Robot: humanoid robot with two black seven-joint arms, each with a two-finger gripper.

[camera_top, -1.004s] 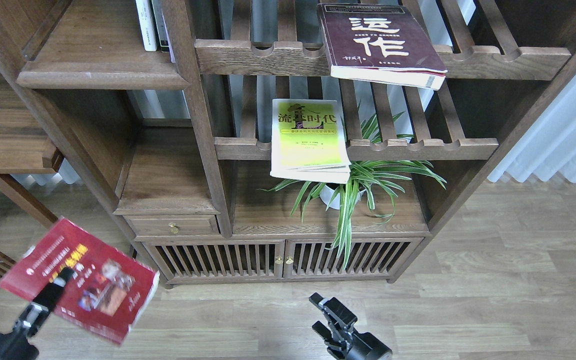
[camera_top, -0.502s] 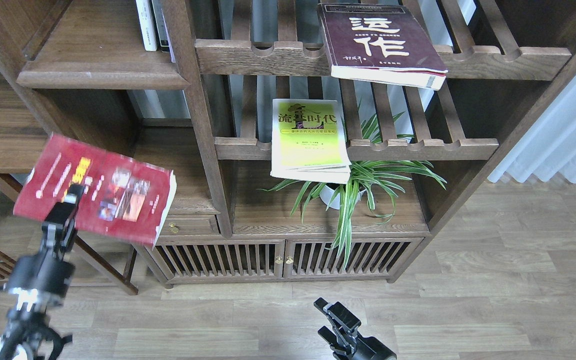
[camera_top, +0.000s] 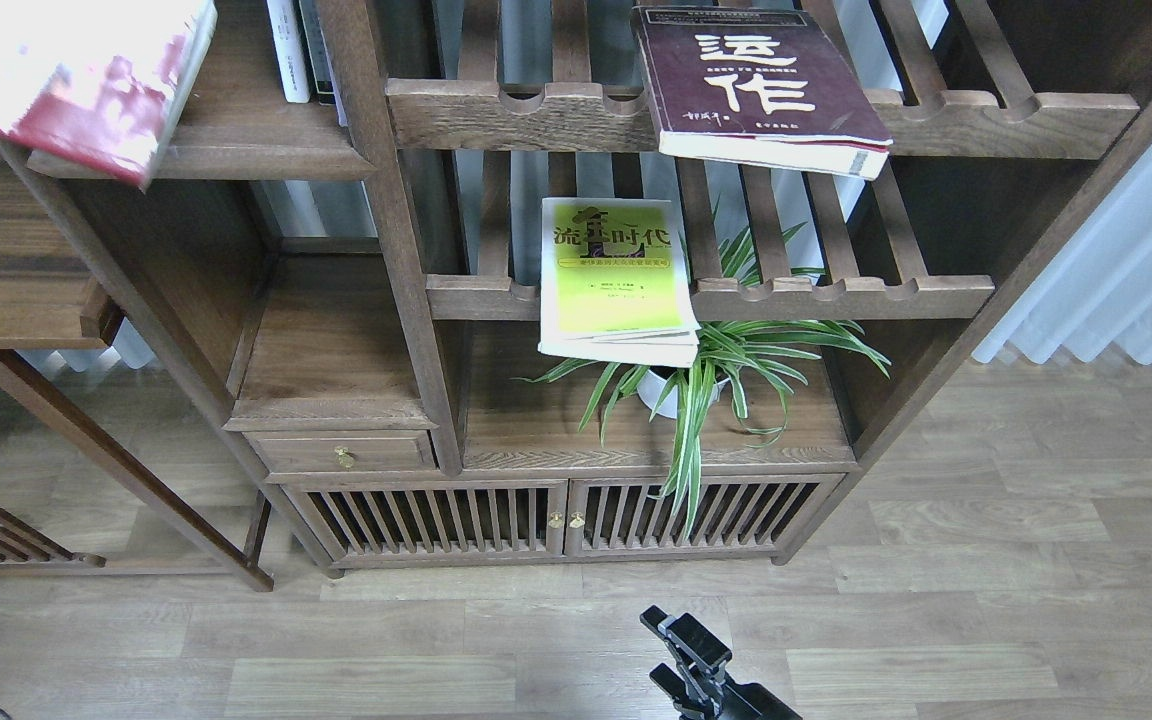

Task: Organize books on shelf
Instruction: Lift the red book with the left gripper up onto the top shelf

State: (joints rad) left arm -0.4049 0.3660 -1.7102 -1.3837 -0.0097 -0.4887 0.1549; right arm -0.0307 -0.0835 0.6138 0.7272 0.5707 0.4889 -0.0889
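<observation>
Where it overlaps the shelf (camera_top: 236, 150), red book (camera_top: 66, 70) blurred, tilted, right fingers (camera_top: 688, 652) apart.

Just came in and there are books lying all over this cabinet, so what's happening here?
A robot is tidying books onto the shelf. The red book, blurred, is at the top left over the shelf's front edge; what holds it is out of view. The maroon book lies on the top slatted rack, the yellow book on the rack below, both overhanging the front. The right gripper hangs low over the floor, holding nothing.
</observation>
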